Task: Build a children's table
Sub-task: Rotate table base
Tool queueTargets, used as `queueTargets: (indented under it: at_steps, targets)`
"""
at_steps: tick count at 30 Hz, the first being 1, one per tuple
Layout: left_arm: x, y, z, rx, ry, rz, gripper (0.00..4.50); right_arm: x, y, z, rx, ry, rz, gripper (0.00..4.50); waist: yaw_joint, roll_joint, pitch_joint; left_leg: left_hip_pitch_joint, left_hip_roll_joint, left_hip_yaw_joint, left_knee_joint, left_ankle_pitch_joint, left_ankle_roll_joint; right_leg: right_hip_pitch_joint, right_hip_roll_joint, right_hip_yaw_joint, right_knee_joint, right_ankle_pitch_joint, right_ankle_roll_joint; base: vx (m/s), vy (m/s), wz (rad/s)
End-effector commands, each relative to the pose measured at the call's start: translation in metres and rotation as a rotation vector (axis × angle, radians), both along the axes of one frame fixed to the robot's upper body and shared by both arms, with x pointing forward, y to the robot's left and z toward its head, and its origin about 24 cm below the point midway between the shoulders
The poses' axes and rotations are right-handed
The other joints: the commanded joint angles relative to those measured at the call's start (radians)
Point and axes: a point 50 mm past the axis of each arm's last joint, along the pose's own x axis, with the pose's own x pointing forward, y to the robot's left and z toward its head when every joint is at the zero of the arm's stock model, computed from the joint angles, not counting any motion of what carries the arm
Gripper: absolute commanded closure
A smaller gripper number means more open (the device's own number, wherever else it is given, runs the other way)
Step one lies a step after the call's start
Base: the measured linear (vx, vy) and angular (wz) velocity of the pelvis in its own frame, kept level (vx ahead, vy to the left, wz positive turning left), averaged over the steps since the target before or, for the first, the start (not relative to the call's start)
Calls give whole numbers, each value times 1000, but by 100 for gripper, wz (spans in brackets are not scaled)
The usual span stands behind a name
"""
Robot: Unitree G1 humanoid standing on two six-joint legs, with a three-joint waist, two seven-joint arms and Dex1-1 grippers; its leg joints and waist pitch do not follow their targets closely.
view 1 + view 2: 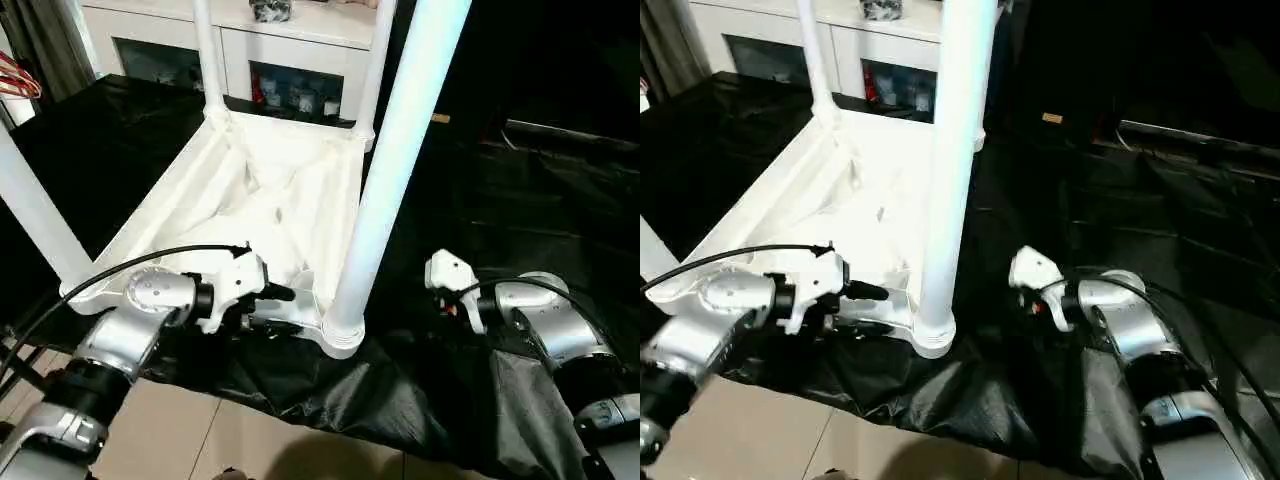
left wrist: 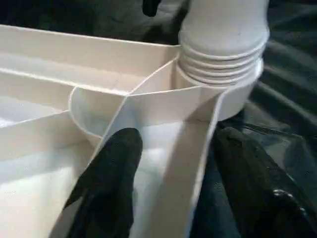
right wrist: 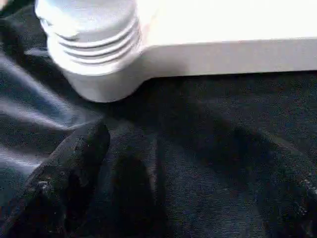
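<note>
Left wrist view: the left gripper [image 2: 171, 183] straddles the near rim wall of the upturned tabletop [image 1: 190, 200], one black finger [image 2: 106, 183] inside the ribbed cavity, the other outside over the dark sheet; the jaws stand apart around the thin wall, and whether they press on it cannot be told. Just beyond the fingers, the nearest leg [image 1: 400, 160] sits upright in its round corner socket [image 2: 225, 74], ringed with stepped ridges at the base. Across from that corner, the right gripper [image 3: 178, 183] hovers over the cloth with its fingers spread wide and nothing between them, near the socket but apart from it.

The children's table lies upside down on a work surface draped in black plastic sheeting [image 1: 500, 200], glossy and creased, hanging in folds over the near edge. Smooth white tapered tubes rise from the corners: a far leg [image 1: 205, 50], a second far leg [image 1: 372, 70] and one at the left edge [image 1: 35, 215]. Thin moulded ribs cross the tabletop's hollow underside. Silver forearms with black cables frame the scene. Behind stands a white cabinet [image 1: 300, 45] with glass doors; pale floor tiles [image 1: 170, 430] show below the sheet.
</note>
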Motion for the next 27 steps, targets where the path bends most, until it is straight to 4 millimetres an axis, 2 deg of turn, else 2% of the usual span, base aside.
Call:
queueTargets:
  at_steps: [1,2,3,6,7,8,11,12,13,14,20,23,26,27]
  targets:
    - [2,0,3,16,-4,-39,207,-3,-2,3,-6,6,17,0,4,8,-74,18,50,-26,-66,-223,22,47,-92,64,-91,-311,-159,0,0,0]
    - [2,0,3,19,-1,-47,214,-3,-2,3,-8,7,19,0,4,7,-74,16,51,-26,-67,-220,22,48,-93,64,-89,-298,-163,0,0,0]
    - [2,0,3,25,4,-59,222,-4,-2,4,-7,9,20,0,4,11,-75,16,50,-26,-66,-222,20,49,-93,64,-90,-292,-167,0,0,0]
    - [4,0,3,28,5,-70,248,-6,-2,5,-4,14,27,0,5,9,-75,16,50,-26,-66,-225,21,49,-93,62,-89,-294,-168,0,0,0]
    - [5,0,3,34,7,-78,265,-7,-2,6,-3,17,32,0,4,15,-76,17,50,-27,-67,-231,18,49,-93,62,-91,-295,-169,0,0,0]
    - [6,0,2,41,11,-85,265,-8,-2,6,-4,19,36,0,4,12,-75,17,50,-27,-67,-233,17,50,-92,63,-91,-296,-168,0,0,0]
    - [7,-1,2,50,23,-99,284,-10,-2,6,-7,23,39,0,7,13,-77,17,52,-28,-66,-226,16,51,-96,63,-89,-287,-172,0,0,0]
    - [8,-1,1,57,26,-104,296,-10,-3,6,-10,25,39,0,8,22,-76,18,51,-28,-66,-227,15,49,-96,63,-90,-284,-175,0,0,0]
    - [8,-1,1,57,26,-105,305,-10,-3,6,-10,25,39,0,7,16,-78,17,49,-27,-65,-227,16,52,-93,62,-88,-270,-179,0,0,0]
    - [9,-1,1,64,26,-107,311,-11,-3,6,-12,26,39,0,8,20,-78,17,50,-28,-66,-225,16,52,-94,62,-87,-263,-181,0,0,0]
    - [12,4,-1,106,61,-127,359,-13,-3,5,-16,35,39,0,9,19,-76,18,49,-28,-66,-232,18,51,-95,61,-94,-301,-168,0,0,0]
    - [13,6,-1,119,73,-128,389,-14,-3,6,-16,36,38,0,10,19,-78,18,50,-28,-65,-229,17,52,-97,61,-92,-287,-175,0,0,0]
    - [15,7,-1,116,81,-125,395,-15,-3,6,-16,38,39,0,10,19,-77,17,50,-28,-66,-233,18,52,-97,61,-92,-299,-172,0,0,0]
    - [15,7,-1,112,84,-125,425,-15,-3,6,-16,38,39,0,10,19,-77,18,49,-28,-65,-232,18,52,-97,61,-93,-303,-169,0,0,0]
